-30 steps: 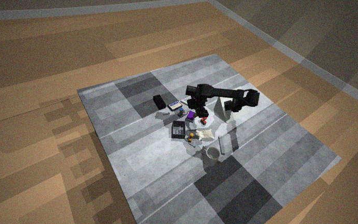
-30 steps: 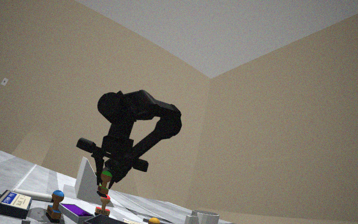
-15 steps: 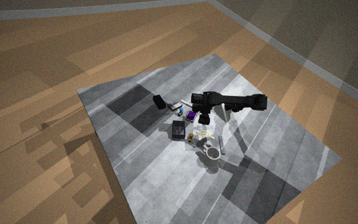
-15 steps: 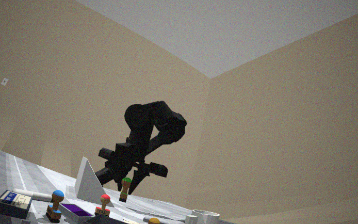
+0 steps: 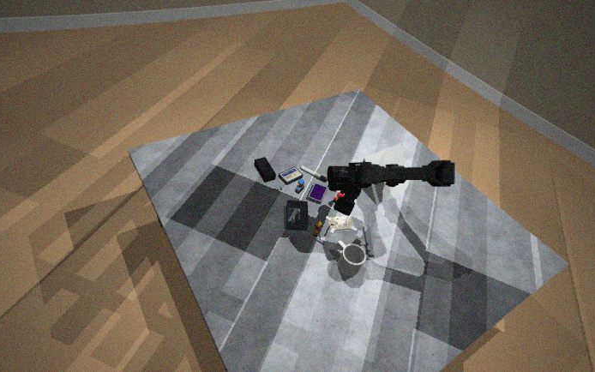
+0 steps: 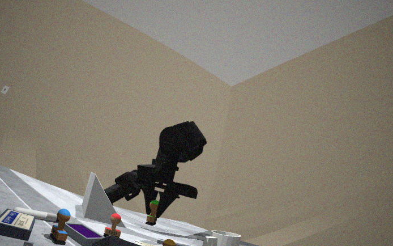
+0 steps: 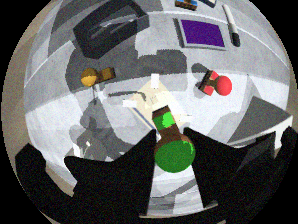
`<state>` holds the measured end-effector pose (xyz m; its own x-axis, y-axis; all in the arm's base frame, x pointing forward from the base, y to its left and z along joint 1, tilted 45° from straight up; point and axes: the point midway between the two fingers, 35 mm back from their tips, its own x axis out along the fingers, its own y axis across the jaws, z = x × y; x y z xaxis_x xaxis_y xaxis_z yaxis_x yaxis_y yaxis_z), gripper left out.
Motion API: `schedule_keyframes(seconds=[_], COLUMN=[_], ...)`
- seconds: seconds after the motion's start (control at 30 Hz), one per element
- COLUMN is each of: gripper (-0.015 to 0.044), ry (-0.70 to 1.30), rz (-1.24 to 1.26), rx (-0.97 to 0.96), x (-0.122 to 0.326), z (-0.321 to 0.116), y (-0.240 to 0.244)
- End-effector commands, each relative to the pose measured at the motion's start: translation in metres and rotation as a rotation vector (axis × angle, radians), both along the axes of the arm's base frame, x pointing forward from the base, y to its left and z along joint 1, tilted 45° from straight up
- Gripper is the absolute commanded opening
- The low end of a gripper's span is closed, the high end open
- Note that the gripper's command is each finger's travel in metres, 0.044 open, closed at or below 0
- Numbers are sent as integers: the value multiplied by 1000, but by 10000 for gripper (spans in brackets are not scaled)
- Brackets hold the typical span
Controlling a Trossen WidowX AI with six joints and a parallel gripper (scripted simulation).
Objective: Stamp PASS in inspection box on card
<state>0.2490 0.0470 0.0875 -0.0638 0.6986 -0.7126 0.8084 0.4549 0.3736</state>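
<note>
My gripper [image 6: 153, 212] [image 7: 169, 132] is shut on the green-topped wooden stamp [image 6: 153, 208] [image 7: 174, 155]. The stamp is held in the air, its base pointing down and a little tilted. In the wrist view its base overlaps the near part of the cream card [image 5: 339, 223] [image 7: 170, 95], which lies flat with white pieces at its corners. Its height above the card is hard to tell. The stamp's printing face and most of the inspection box are hidden. The purple ink pad [image 5: 317, 192] [image 6: 85, 230] [image 7: 202, 33] lies open beyond the card.
The red FAIL stamp [image 5: 339, 195] [image 6: 112, 225] [image 7: 223, 86] stands beside the card, the yellow-topped stamp [image 5: 318, 226] [image 7: 89, 77] opposite. A blue-topped stamp [image 5: 300, 185] [image 6: 63, 215], dark tray [image 7: 85, 42], marker [image 5: 313, 172] [image 7: 230, 22], white mug [image 5: 354, 254] and white wedge [image 6: 95, 198] are nearby.
</note>
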Motion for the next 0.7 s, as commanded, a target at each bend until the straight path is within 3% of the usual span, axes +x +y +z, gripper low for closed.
schedule_keyframes(seconds=[0.0,0.67], gripper=[0,0], ry=[15,15], rz=[-18,-19], rx=[2,-3], x=[-2,-1], z=[2,-8], y=[2,11])
